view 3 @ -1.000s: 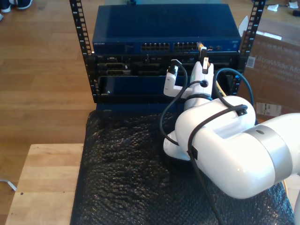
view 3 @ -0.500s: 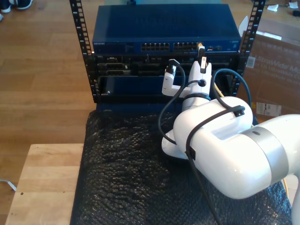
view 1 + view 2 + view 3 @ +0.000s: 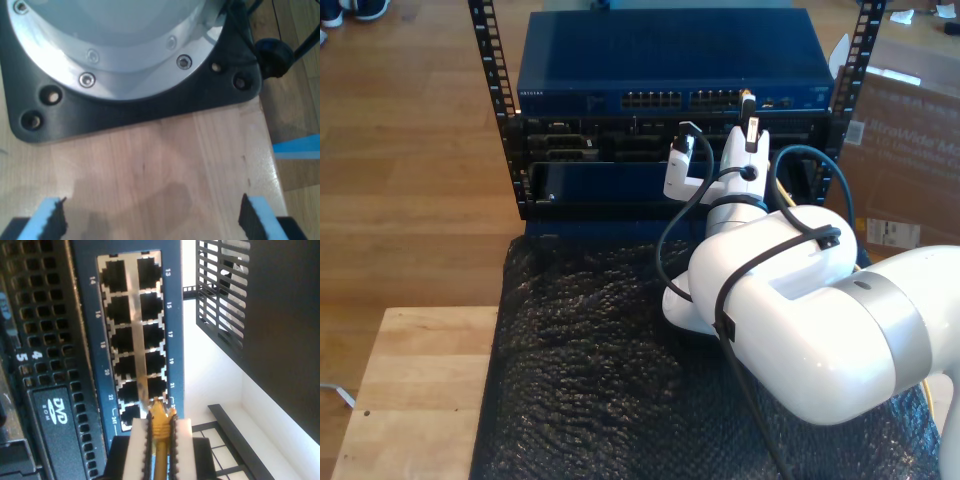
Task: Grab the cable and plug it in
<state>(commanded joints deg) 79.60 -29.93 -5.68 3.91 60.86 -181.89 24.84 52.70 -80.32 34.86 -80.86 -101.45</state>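
My second tool point(image 3: 159, 437) has the yellow network cable point(image 3: 159, 460) pinched, its plug point(image 3: 160, 412) already inserted in one of the switch's ports point(image 3: 135, 335); my first tool point(image 3: 150, 217) hangs open, empty.

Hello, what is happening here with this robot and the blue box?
My second tool holds the yellow cable by its plug, close in front of the blue network switch in the rack. The plug's tip is already inserted in one of the last ports of a block. My first tool is open over a wooden surface, holding nothing.

lab/server room | rack point(image 3: 495, 90) with network switch point(image 3: 670, 70) | wood floor point(image 3: 410, 150)
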